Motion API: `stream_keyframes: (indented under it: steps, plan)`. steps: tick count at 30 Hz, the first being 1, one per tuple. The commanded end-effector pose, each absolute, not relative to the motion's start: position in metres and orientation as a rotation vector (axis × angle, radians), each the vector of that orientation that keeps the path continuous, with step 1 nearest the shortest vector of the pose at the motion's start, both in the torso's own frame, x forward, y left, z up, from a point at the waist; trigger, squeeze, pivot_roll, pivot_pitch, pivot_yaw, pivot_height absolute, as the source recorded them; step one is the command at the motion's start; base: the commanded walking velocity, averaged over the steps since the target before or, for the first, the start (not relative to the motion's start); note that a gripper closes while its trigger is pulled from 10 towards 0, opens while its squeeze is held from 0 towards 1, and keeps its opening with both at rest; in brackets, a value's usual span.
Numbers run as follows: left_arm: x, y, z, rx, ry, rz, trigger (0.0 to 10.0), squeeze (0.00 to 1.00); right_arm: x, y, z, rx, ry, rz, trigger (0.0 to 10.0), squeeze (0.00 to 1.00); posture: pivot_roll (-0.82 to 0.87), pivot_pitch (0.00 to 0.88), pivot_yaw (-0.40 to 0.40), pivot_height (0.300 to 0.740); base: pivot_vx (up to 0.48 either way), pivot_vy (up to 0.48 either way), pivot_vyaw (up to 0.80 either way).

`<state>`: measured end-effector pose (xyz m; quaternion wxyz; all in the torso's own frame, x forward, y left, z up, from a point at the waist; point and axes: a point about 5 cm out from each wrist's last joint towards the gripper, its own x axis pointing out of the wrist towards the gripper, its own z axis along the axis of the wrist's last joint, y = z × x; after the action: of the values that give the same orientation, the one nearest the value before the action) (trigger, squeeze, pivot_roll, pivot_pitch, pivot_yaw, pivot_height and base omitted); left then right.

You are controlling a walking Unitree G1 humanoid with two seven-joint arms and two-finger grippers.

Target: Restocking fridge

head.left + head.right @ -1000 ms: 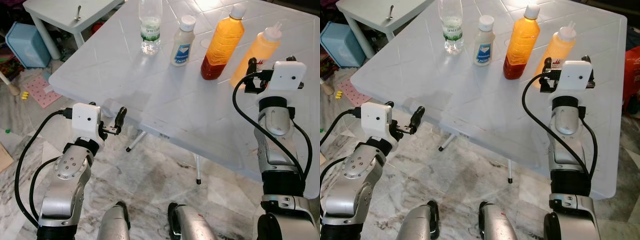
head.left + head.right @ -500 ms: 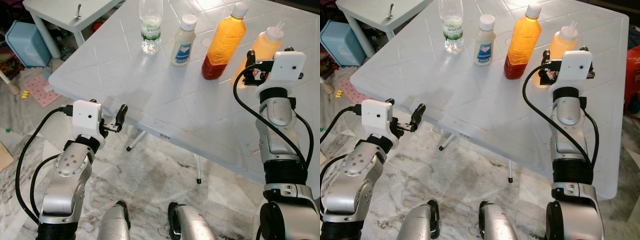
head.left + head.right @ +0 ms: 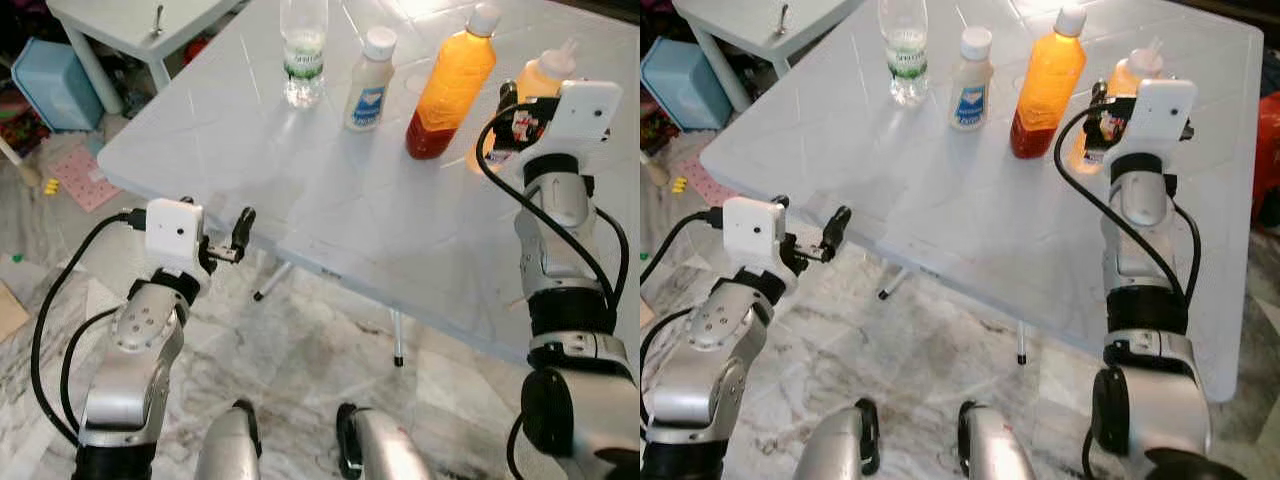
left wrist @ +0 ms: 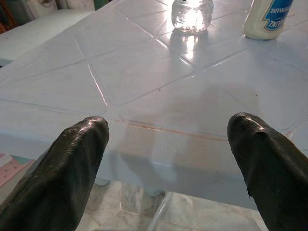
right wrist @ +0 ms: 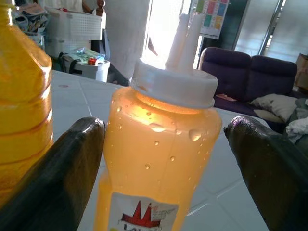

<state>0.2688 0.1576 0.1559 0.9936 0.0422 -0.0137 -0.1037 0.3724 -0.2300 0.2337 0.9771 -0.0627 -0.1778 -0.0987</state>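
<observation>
right gripper (image 5: 163, 139) spread wide around squeeze bottle (image 5: 161, 159) on table (image 3: 300, 170).

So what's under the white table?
Under the table: marble floor and two thin table legs, one beside the left end effector. The tabletop covers the rest of the underside, so whatever lies further under it cannot be seen.

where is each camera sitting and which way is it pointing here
Head stereo pair: looks forward and down at the white table; both silver arms and the legs show.
Left wrist: at the table edge, looks along the left tool toward the mayonnaise bottle.
Right wrist: looks along the open right tool straddling the squeeze bottle.
Shared: the squeeze bottle shows from head and right wrist.
</observation>
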Motion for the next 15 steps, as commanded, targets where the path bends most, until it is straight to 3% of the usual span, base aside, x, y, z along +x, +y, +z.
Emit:
stream_keyframes:
  steps: [1,2,4,15]
  plan:
    - [0.268,0.159,0.156,0.097,-0.025,-0.2,10.0,0.0,0.374,-0.235,0.239,-0.109,-0.38,-0.206,10.0,0.0,0.08,0.254,0.019,0.74,0.0,0.0,0.0]
    - [0.268,0.159,0.156,0.098,-0.025,-0.201,10.0,0.0,0.376,-0.236,0.24,-0.109,-0.379,-0.204,8.5,0.0,0.08,0.255,0.02,0.74,0.0,0.0,0.0]
    - [0.268,0.159,0.157,0.099,-0.026,-0.203,10.0,0.0,0.378,-0.235,0.242,-0.085,-0.388,-0.187,0.0,0.0,0.08,0.255,0.021,0.74,0.0,0.0,0.0]
    - [0.268,0.158,0.157,0.106,-0.029,-0.203,10.0,0.0,0.376,-0.226,0.246,-0.087,-0.422,-0.183,0.0,0.0,0.08,0.247,0.017,0.74,0.0,0.0,0.0]
